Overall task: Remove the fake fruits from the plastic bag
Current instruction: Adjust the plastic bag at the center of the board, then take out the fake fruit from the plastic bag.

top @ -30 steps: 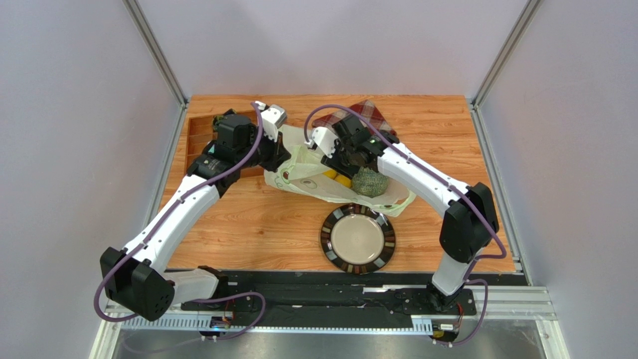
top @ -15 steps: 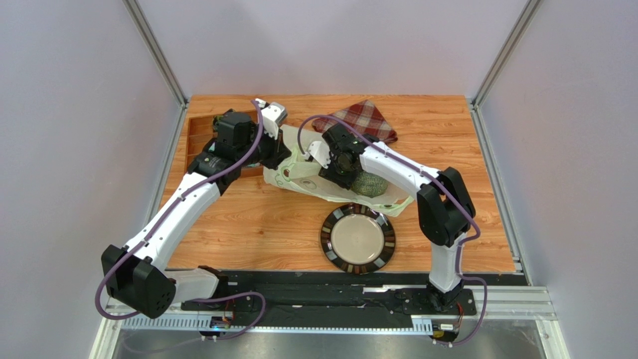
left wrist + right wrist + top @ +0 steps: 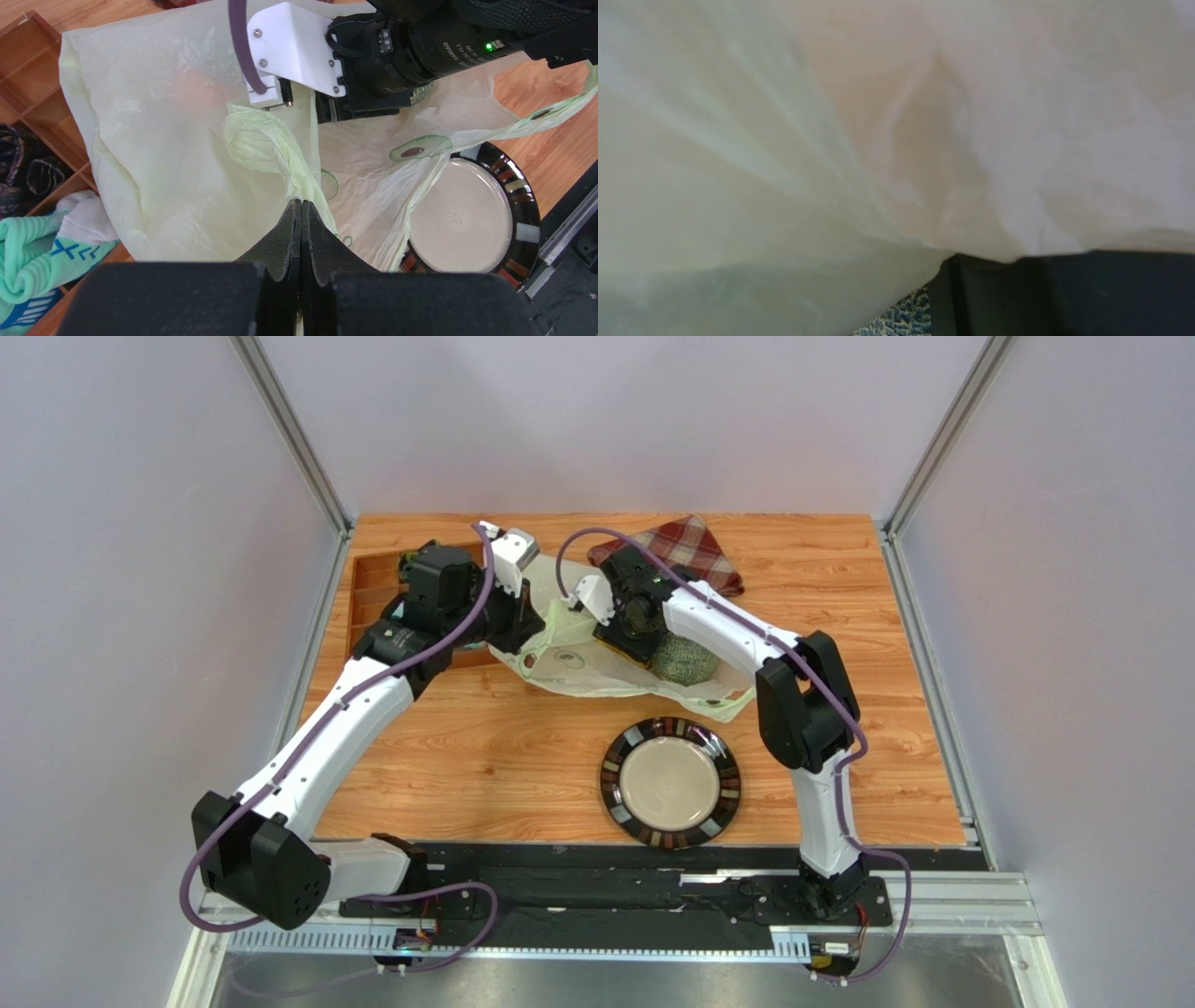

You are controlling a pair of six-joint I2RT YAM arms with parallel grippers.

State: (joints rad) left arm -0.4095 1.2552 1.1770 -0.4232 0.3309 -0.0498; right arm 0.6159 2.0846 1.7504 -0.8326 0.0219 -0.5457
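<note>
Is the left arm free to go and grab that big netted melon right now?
Probably not. The left gripper is shut on a fold of the plastic bag, and the right arm reaches in between it and the melon, so the way looks blocked.

A wooden table (image 3: pixel 477 756) with warm orange-brown grain. Around its middle lies a crumpled, pale yellowish plastic bag (image 3: pixel 575 669), with a netted grey-green melon (image 3: pixel 683 662) at its right side. Just nearer, right of centre, sits a round dark-rimmed plate (image 3: pixel 613 784) with a cream middle. A red plaid cloth (image 3: pixel 687 549) lies by the far edge. A wooden compartment tray (image 3: pixel 368 588) sits far left.
</note>
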